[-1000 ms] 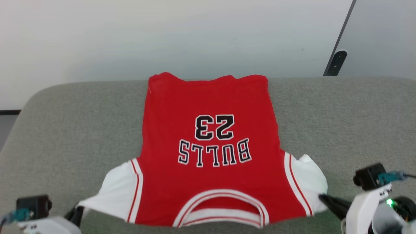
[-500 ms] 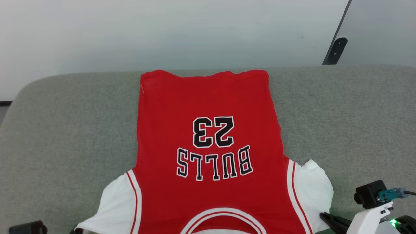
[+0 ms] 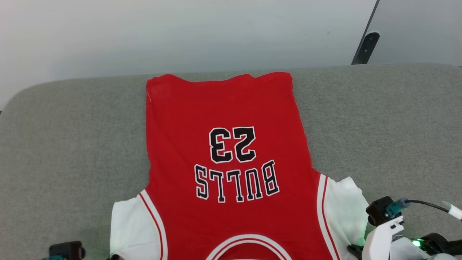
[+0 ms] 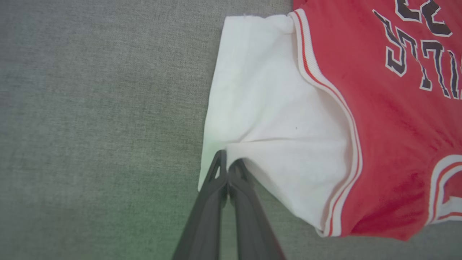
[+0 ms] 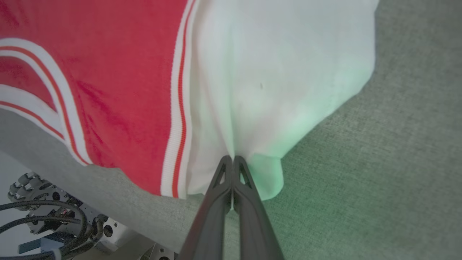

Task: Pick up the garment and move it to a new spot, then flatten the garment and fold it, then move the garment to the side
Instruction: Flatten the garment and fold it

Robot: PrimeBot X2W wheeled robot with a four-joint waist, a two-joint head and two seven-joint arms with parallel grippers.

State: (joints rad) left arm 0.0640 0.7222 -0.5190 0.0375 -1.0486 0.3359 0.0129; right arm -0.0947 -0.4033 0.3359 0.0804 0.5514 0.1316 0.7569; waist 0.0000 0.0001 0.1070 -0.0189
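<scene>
Head view: you've got the shirt (image 3: 223,108) spread flat on the grey fabric surface (image 3: 72,144), printed side up. The "BULLS 23" print (image 3: 236,162) reads upside down to you, hem at the far edge, collar trim (image 3: 249,240) nearest you. Your right hand (image 3: 355,250) is low at the right, dark fingers at the white right sleeve (image 3: 343,209), with a black camera block (image 3: 379,211) on the wrist just past it. Pale wall (image 3: 180,32) behind, dark post (image 3: 364,47) far right.

Left wrist view: your left hand (image 4: 227,160) has its fingers pressed together, pinching the near edge of the left sleeve (image 4: 267,119). A crease runs from the tips across the white cloth. The red body and striped armhole trim (image 4: 325,86) lie at the view's right of the hand, bare grey fabric at its left.

Right wrist view: the right hand's fingers are pressed together too, pinching a fold of the right sleeve; the cloth gathers into pleats straight ahead of the tips. The red body lies at the view's left of the hand, grey fabric at its right. Lower left of the fingers you see the robot's base (image 5: 115,231) and black cables (image 5: 43,216). There is a green tint on the sleeve beside the tips.
</scene>
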